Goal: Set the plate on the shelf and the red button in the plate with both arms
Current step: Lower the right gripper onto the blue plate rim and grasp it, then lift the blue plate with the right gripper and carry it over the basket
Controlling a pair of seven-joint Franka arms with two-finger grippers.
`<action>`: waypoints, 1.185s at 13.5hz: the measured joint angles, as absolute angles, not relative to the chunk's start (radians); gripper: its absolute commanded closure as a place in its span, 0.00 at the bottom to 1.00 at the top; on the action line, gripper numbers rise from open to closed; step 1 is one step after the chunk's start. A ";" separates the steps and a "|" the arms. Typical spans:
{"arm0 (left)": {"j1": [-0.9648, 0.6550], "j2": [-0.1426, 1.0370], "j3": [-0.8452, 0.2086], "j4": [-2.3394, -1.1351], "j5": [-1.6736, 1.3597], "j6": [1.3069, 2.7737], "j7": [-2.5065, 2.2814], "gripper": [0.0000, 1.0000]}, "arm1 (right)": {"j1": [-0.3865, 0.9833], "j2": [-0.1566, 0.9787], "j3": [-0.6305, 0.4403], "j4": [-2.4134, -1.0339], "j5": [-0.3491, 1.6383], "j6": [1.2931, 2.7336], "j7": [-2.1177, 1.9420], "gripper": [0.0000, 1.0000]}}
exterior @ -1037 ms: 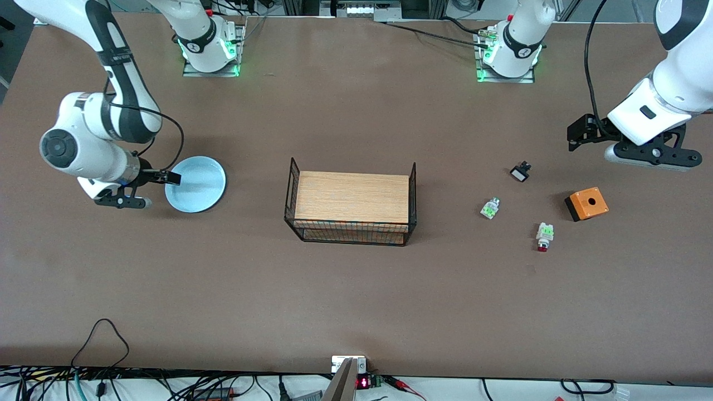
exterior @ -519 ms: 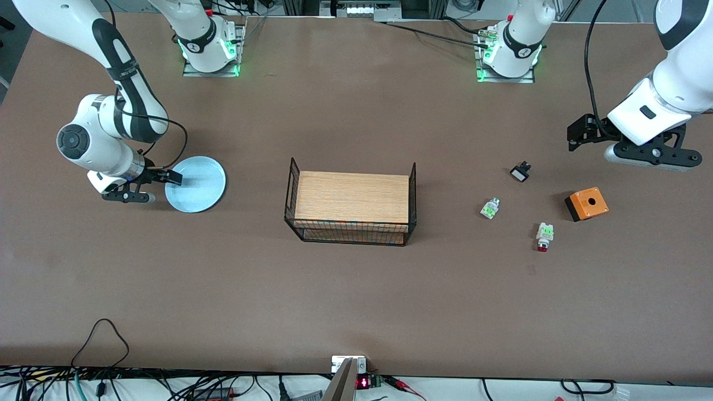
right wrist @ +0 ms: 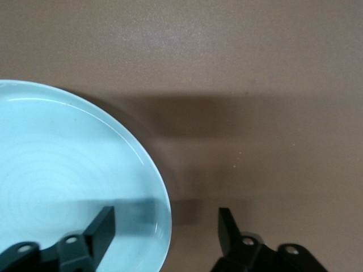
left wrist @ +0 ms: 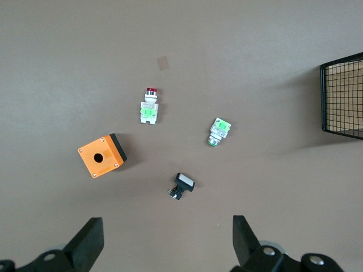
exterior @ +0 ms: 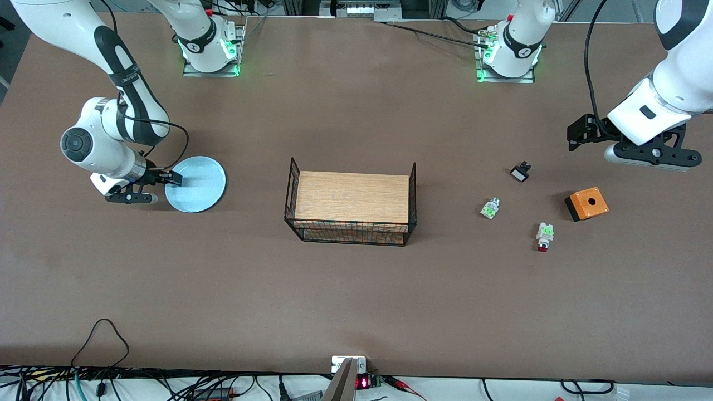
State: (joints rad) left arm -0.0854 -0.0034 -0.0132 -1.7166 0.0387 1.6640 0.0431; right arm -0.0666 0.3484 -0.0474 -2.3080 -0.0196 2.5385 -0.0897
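The pale blue plate [exterior: 200, 186] lies flat on the table toward the right arm's end; it also shows in the right wrist view [right wrist: 68, 170]. My right gripper [exterior: 166, 185] is open and low at the plate's rim, with one finger [right wrist: 102, 226] over the plate and the other over the bare table [right wrist: 229, 229]. The red button [exterior: 543, 236] lies on its side toward the left arm's end and shows in the left wrist view [left wrist: 150, 106]. My left gripper [exterior: 577, 136] is open and empty, high over the table [left wrist: 167, 241] and apart from the small parts.
A wire basket with a wooden board [exterior: 351, 206] stands mid-table. Near the red button lie a green-and-white part [exterior: 490, 208], a black-and-white part [exterior: 520, 171] and an orange box with a hole [exterior: 586, 204]. Cables run along the front edge.
My right arm has shifted toward the plate and settled lower, with the open gripper still at the rim. The left arm and the small parts have not moved.
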 measured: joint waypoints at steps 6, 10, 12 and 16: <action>-0.086 -0.003 -0.017 -1.717 0.039 1.664 0.043 0.00 | -0.065 0.348 -0.045 -2.308 -0.020 2.541 -0.106 1.00; -0.086 -0.003 -0.030 -1.717 0.039 1.664 0.043 0.00 | -0.061 0.333 -0.042 -2.305 -0.020 2.523 -0.106 1.00; -0.085 -0.003 -0.030 -1.717 0.039 1.664 0.043 0.00 | -0.059 0.316 -0.041 -2.294 -0.019 2.479 -0.101 1.00; -0.084 -0.003 -0.030 -1.716 0.039 1.654 0.043 0.00 | -0.023 0.211 -0.039 -2.189 -0.019 2.199 -0.035 1.00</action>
State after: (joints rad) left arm -0.0840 -0.0034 -0.0297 -1.7164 0.0387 1.6539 0.0431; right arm -0.0230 0.2111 -0.0392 -2.1885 -0.0186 2.1985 -0.0350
